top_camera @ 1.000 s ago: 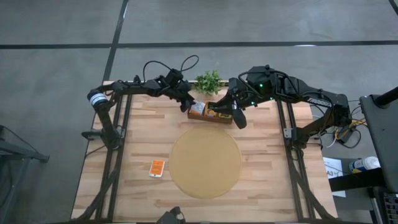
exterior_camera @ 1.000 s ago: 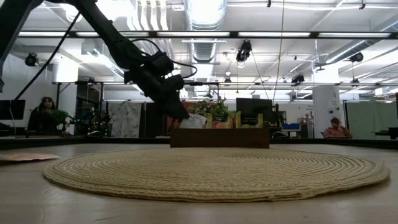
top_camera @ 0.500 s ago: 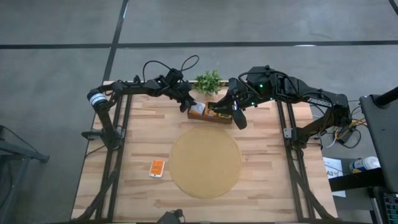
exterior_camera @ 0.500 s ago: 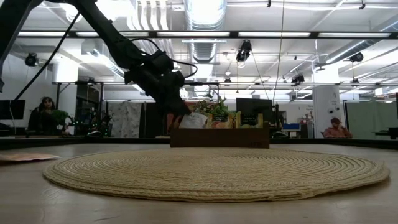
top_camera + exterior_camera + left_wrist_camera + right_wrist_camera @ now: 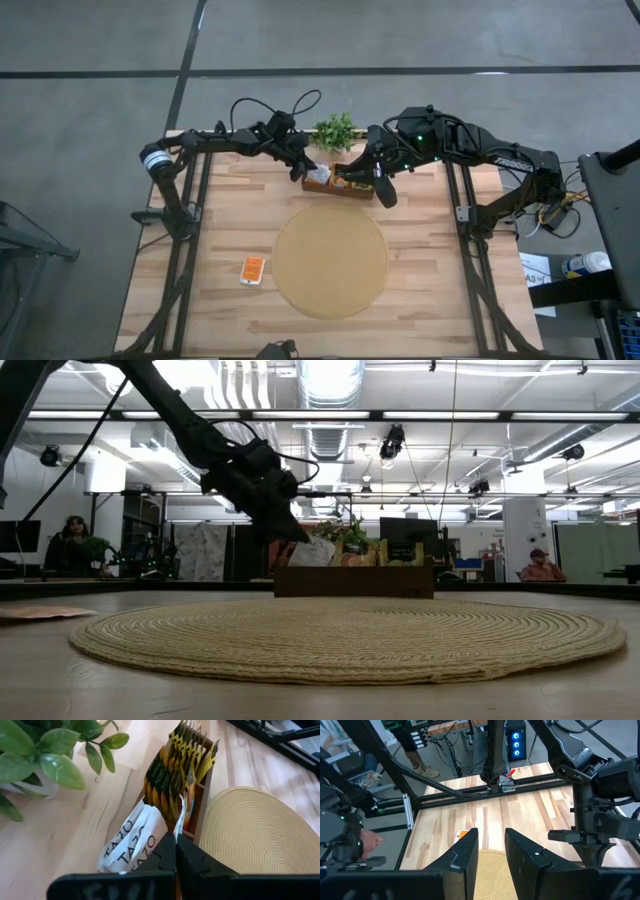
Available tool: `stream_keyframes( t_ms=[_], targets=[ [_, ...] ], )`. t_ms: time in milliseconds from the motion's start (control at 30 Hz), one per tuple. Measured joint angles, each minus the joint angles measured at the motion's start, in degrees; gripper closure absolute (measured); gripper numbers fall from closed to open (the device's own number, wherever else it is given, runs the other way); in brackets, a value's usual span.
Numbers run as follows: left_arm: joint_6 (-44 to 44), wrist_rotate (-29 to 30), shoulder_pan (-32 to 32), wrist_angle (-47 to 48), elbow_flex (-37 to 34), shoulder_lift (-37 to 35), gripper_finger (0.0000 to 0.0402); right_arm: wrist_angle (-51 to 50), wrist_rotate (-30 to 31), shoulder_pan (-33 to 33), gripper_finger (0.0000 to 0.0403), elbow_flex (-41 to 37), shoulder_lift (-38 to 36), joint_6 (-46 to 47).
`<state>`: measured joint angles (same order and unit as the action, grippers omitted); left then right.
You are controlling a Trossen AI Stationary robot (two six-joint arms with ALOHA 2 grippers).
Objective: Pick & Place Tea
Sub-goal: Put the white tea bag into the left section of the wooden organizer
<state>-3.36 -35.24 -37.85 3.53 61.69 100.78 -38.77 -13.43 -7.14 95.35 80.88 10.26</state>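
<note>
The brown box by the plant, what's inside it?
The wooden box holds a row of yellow tea packets standing on edge and several white packets. The left gripper is shut there, hiding what it pinches.

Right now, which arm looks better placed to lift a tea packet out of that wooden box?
The left. Its gripper is shut among the packets in the box; the right gripper is open, holding nothing.

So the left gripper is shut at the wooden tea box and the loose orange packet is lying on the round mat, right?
Not quite. The left gripper is shut at the wooden tea box, but the high view shows the loose orange packet on bare table beside the round mat.
</note>
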Motion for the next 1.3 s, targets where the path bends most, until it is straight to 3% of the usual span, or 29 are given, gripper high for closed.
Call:
stream_keyframes(
  t_ms=[867,1300],
  targets=[
    [1.92,0.35,0.2,1.66,0.0,-0.71,0.0401,-0.01,0.0,0.0,0.0307,0.0,0.0,-1.95],
    [2.77,2.5,0.2,1.55,-0.07,-4.95,0.0401,0.01,0.0,-0.02,0.0307,0.0,0.0,-2.95]
  ],
)
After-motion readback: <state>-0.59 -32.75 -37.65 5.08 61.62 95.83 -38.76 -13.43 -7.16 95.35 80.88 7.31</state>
